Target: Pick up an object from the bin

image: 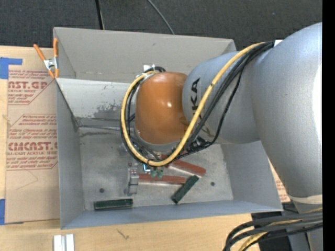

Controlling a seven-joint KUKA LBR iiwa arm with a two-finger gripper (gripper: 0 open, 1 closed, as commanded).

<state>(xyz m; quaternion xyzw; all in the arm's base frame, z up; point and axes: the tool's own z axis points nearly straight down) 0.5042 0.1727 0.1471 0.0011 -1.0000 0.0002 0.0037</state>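
My gripper [134, 181] reaches down below the orange wrist cover to the bin floor, left of centre. Just right of it lie two reddish-brown flat sticks [175, 180], one above the other, their left ends close to the gripper. A dark green flat bar [185, 189] lies tilted over the right end of the lower stick. A second dark green bar [113, 204] lies flat along the front wall, below and left of the gripper. The cover and cables hide the gripper's upper part.
The arm and its orange cover hang over the middle and right of the bin and hide the floor beneath them. Bare scuffed floor shows at the left, and the sloping left wall stands close by.
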